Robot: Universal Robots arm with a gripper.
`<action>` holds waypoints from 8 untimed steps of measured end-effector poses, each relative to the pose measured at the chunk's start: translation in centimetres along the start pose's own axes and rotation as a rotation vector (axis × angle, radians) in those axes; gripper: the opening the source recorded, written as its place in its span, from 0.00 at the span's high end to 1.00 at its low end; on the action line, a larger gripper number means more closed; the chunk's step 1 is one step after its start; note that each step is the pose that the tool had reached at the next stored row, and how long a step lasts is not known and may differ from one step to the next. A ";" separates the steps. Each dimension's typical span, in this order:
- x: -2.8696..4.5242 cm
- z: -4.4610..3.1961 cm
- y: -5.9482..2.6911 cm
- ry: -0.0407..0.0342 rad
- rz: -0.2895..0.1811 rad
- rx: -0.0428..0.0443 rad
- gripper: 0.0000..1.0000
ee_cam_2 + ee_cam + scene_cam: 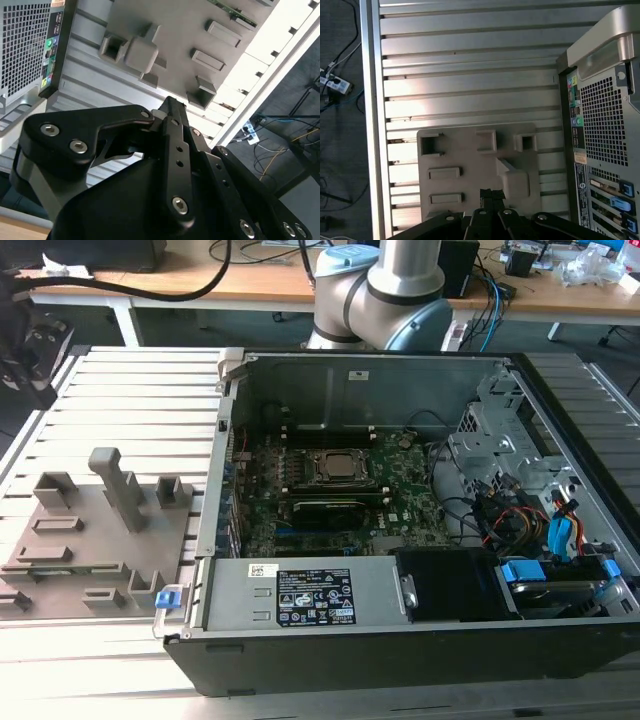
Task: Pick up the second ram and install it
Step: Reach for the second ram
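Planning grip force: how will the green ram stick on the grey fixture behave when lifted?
Likely stiff and light: the ram stick looks like a thin, flat board. Probably fragile and prone to slipping, since it presents a narrow edge on the grey fixture.

Silver-grey tubular arm (410, 265) with pale blue joint caps (345, 258), matt black gripper (170, 103) of angular links, silver hex-socket screws (180, 205).

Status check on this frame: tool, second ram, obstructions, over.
Tool shut, empty, above grey fixture plate. Second ram lying on that plate, not gripped. No obstruction seen.
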State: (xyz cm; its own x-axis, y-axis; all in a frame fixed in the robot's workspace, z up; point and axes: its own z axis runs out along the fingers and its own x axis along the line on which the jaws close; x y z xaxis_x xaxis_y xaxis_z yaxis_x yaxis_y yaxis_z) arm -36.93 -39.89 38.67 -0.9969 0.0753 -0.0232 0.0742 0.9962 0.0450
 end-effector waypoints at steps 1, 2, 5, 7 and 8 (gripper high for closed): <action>0.34 0.01 -0.02 -0.0001 0.000 0.0000 0.89; 0.53 0.01 -0.04 -0.0001 0.000 0.0000 0.89; 0.83 0.03 -0.29 0.0000 0.000 -0.0001 0.89; 0.89 0.03 -0.53 -0.0001 0.000 -0.0001 0.89; 0.90 0.03 -0.66 -0.0001 0.000 0.0001 0.89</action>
State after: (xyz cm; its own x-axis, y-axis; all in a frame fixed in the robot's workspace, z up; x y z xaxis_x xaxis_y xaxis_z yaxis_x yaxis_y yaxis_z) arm -37.88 -40.48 38.59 -0.9969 0.0753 -0.0233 0.0742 0.9962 0.0449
